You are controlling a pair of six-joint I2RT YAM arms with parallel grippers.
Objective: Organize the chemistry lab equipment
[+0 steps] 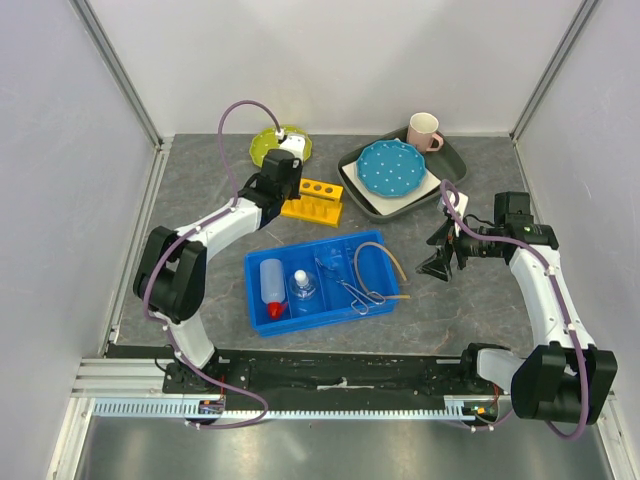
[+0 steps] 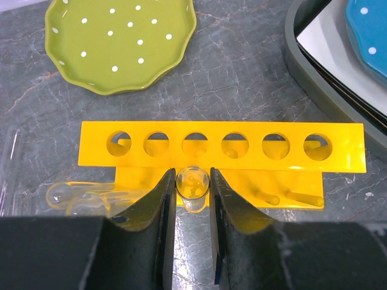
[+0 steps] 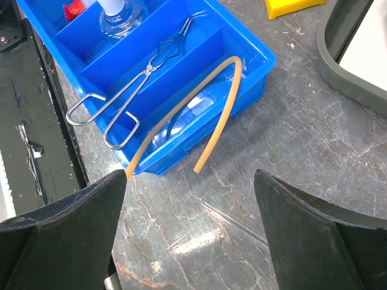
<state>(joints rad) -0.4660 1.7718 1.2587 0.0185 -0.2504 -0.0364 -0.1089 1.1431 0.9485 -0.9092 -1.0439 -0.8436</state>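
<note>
**Pinching a test tube at the yellow rack, the other gear in the blue tray**

Reaching toward the back of the table [image 1: 470,320], the left pincer [image 2: 191,199] pinches a clear test tube [image 2: 192,184] between its two fingers. The tube's open mouth sits just near the yellow rack [image 2: 169,162], below the row of round holes. A green dotted plate [image 2: 121,42] lies beyond the rack.

The right pincer [image 1: 441,262] hovers with its fingers spread wide and nothing between them, just right of the blue tray [image 1: 300,246].

In the tray, from left to right:
- The white squeeze bottle [image 1: 272,285] is in the left compartment.
- The clear flask [image 1: 304,290] is beside the bottle.
- The metal tongs [image 3: 130,90] have their handles poking over the near wall.
- The tan tubing [image 3: 181,101] has both ends hanging over the tray's near right wall.
</note>
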